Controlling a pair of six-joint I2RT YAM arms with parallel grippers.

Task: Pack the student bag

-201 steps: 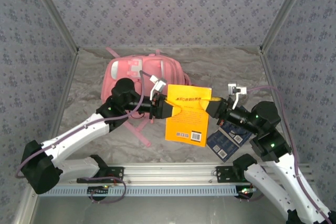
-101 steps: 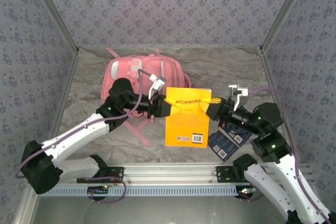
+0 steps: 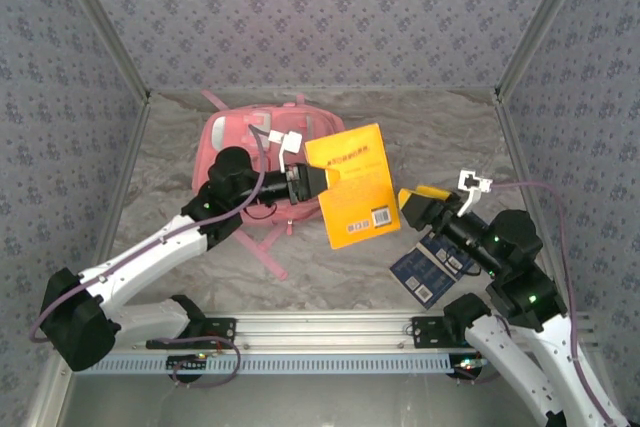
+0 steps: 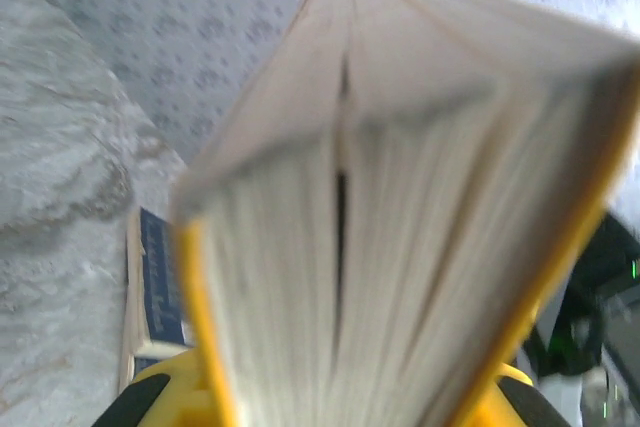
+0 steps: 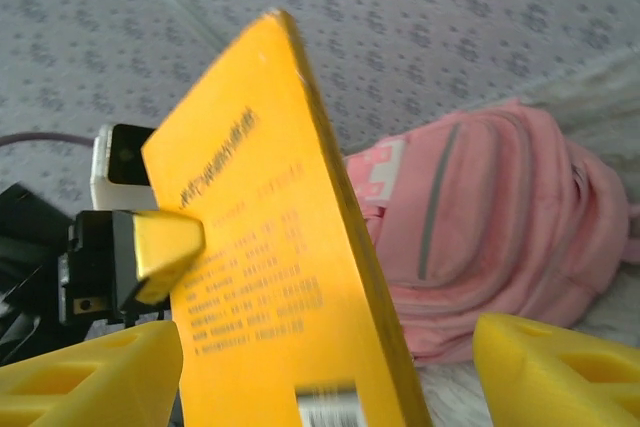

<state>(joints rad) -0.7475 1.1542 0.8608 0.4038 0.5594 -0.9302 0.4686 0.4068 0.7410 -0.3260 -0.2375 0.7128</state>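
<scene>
The student bag [image 3: 232,137], a pink backpack, lies at the back left of the table, and in the right wrist view the student bag [image 5: 500,227] lies beyond the book. My left gripper [image 3: 313,182] is shut on the left edge of a yellow book [image 3: 357,187], holding it tilted in the air just right of the bag. Its yellow fingers [image 4: 165,395] clamp the book [image 4: 400,197], whose page edges face the camera. My right gripper [image 3: 420,209] stands open to the right of the book, apart from it. Its fingers [image 5: 90,377] are spread wide, with the yellow book [image 5: 270,277] ahead of them.
Dark blue books [image 3: 432,269] lie flat on the marbled table [image 3: 170,177] under the right arm, and a dark blue book [image 4: 155,287] shows below the held one. A metal rail [image 3: 330,332] runs along the near edge. Patterned walls close in the back and sides.
My right gripper opened, let go of the yellow book and drew back to the right. The left gripper closed on the book and swung it back toward the bag.
</scene>
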